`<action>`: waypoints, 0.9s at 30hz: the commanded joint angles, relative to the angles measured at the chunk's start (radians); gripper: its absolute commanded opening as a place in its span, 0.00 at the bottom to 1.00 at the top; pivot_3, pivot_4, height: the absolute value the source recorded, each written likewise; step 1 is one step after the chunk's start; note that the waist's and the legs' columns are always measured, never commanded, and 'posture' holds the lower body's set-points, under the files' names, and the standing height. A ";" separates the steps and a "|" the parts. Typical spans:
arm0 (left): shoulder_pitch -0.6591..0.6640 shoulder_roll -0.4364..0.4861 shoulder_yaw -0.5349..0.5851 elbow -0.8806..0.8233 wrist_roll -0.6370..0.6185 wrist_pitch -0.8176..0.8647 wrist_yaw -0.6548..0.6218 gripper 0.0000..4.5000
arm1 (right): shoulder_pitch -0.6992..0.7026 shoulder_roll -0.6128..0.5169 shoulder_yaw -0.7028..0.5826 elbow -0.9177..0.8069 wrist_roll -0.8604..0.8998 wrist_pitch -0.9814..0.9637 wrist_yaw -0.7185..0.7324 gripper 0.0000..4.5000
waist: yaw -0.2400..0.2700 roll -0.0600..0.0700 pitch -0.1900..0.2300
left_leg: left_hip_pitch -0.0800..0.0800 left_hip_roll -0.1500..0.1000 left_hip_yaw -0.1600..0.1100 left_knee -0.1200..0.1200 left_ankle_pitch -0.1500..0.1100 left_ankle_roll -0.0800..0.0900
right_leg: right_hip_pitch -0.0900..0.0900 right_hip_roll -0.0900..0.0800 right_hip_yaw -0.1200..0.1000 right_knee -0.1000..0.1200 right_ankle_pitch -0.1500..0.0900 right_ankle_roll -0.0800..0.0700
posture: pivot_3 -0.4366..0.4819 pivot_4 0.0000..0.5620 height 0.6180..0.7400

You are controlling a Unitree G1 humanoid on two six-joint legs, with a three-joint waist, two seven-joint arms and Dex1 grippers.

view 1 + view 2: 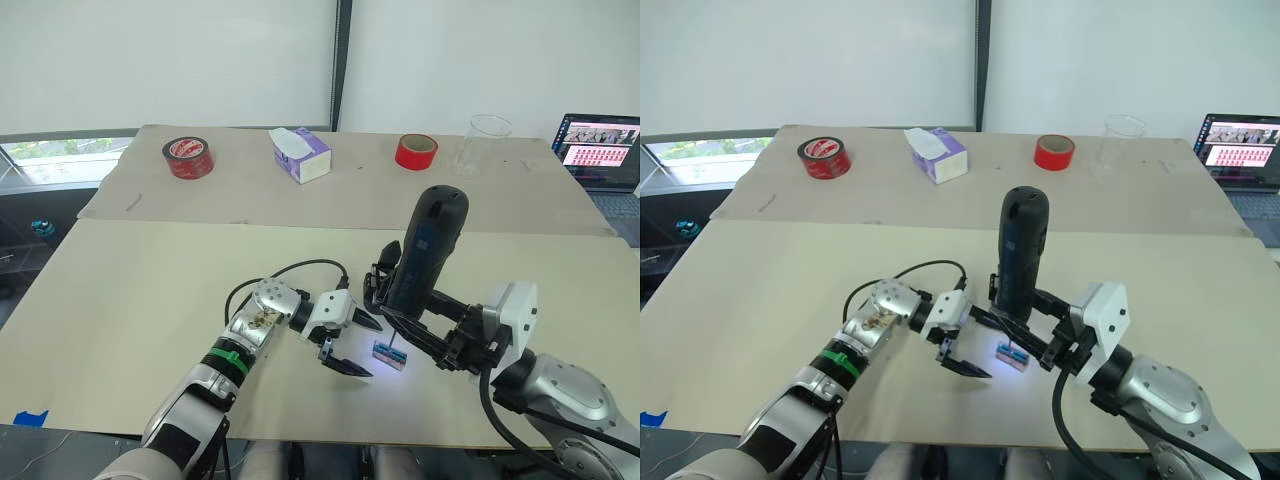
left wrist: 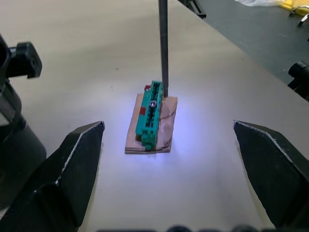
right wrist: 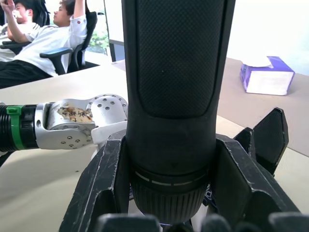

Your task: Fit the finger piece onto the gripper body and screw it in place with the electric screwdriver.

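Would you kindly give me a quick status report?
Right gripper clamps screwdriver upright, bit on green block. Left gripper open beside it, empty. Nothing in the way.

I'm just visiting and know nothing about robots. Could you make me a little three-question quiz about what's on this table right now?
1. True or false: the right gripper is clamped around the electric screwdriver.
2. The screwdriver's bit comes down at which thing? A) the tissue box B) the small green-and-brown block C) the clear cup
3. Fill in: the left gripper has its fingers ____, one on each side of the block.

Key
1. True: its fingers grip the tool's barrel, held upright.
2. B: the bit's tip is at the far end of the block's green strip, lit by the tool's white light.
3. Open: they do not touch the block.
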 commanded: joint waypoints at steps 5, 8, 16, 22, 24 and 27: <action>-0.011 -0.012 -0.001 -0.006 -0.004 -0.034 0.018 1.00 | -0.033 0.012 0.006 -0.021 -0.013 -0.047 0.001 0.42 | 0.000 0.000 0.000 | 0.000 0.000 0.000 0.000 0.000 0.000 | 0.000 0.000 0.000 0.000 0.000 0.000 | 0.48 0.27 1.00; -0.013 -0.013 -0.002 -0.008 -0.006 -0.033 0.017 1.00 | -0.030 0.012 0.010 -0.020 -0.019 -0.046 0.004 0.42 | 0.000 0.000 0.000 | 0.000 0.000 0.000 0.000 0.000 0.000 | 0.000 0.000 0.000 0.000 0.000 0.000 | 0.48 0.27 1.00; -0.016 -0.013 0.000 -0.007 -0.008 -0.033 0.015 1.00 | -0.028 0.005 -0.010 -0.028 -0.011 -0.039 0.009 0.42 | 0.000 0.000 0.000 | 0.000 0.000 0.000 0.000 0.000 0.000 | 0.000 0.000 0.000 0.000 0.000 0.000 | 0.48 0.27 1.00; -0.021 -0.022 0.003 0.003 -0.016 -0.056 0.007 1.00 | -0.016 -0.002 -0.023 -0.026 -0.008 -0.033 0.013 0.42 | 0.000 0.000 0.000 | 0.000 0.000 0.000 0.000 0.000 0.000 | 0.000 0.000 0.000 0.000 0.000 0.000 | 0.48 0.27 1.00; -0.023 -0.026 0.006 0.008 -0.019 -0.072 0.004 1.00 | -0.012 0.001 -0.022 -0.022 -0.010 -0.032 0.010 0.42 | 0.000 0.000 0.000 | 0.000 0.000 0.000 0.000 0.000 0.000 | 0.000 0.000 0.000 0.000 0.000 0.000 | 0.48 0.27 1.00; -0.025 -0.028 0.006 0.013 -0.017 -0.075 0.002 1.00 | -0.008 -0.001 -0.024 -0.020 -0.011 -0.032 0.010 0.42 | 0.000 0.000 0.000 | 0.000 0.000 0.000 0.000 0.000 0.000 | 0.000 0.000 0.000 0.000 0.000 0.000 | 0.48 0.27 1.00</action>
